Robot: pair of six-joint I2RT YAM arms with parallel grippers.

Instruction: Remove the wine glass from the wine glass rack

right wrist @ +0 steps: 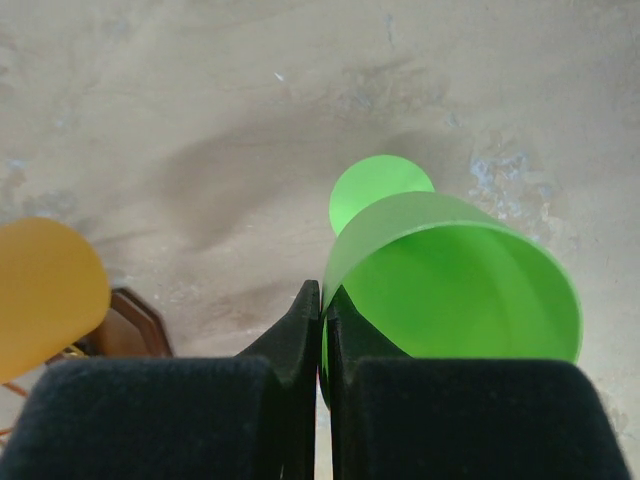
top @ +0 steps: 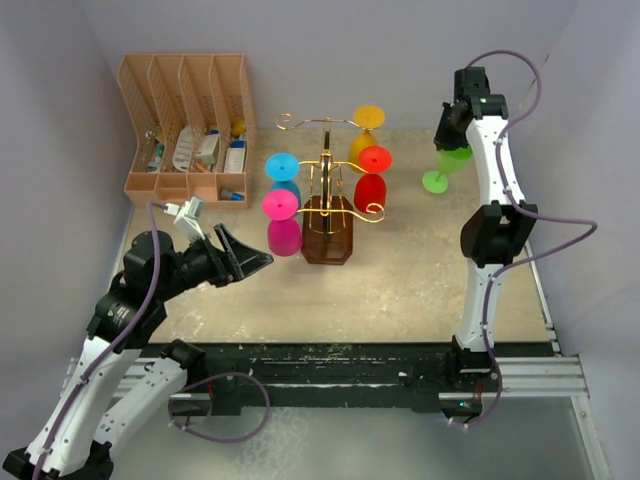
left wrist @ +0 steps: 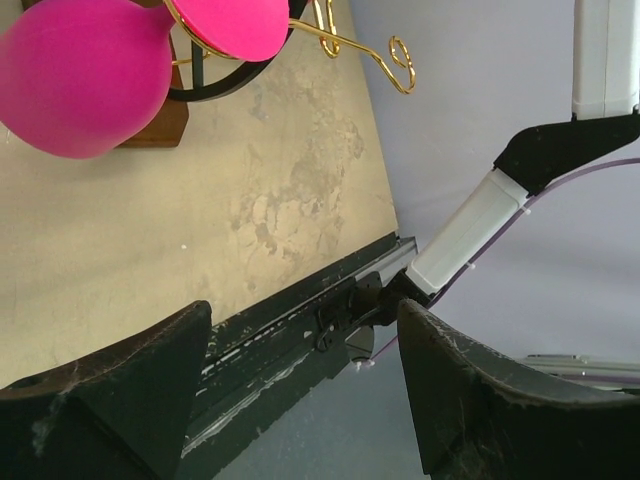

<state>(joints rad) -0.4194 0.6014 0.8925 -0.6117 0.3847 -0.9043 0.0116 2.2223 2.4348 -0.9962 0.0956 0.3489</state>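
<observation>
The gold wire wine glass rack (top: 328, 170) stands mid-table on its dark brown base (top: 327, 243). Orange (top: 367, 128), red (top: 372, 182), blue (top: 283, 172) and pink (top: 282, 224) glasses hang on it upside down. My right gripper (top: 455, 138) is to the right of the rack, shut on the rim of a green wine glass (top: 447, 165). In the right wrist view its fingers (right wrist: 322, 300) pinch the wall of the green glass (right wrist: 450, 290), foot pointing down over the table. My left gripper (top: 245, 262) is open and empty, left of the pink glass (left wrist: 80, 75).
A tan slotted file organiser (top: 185, 125) with small items stands at the back left. Grey walls close in the table on the left, back and right. The dark rail (top: 330, 365) runs along the near edge. The orange glass (right wrist: 40, 290) shows left of my right gripper.
</observation>
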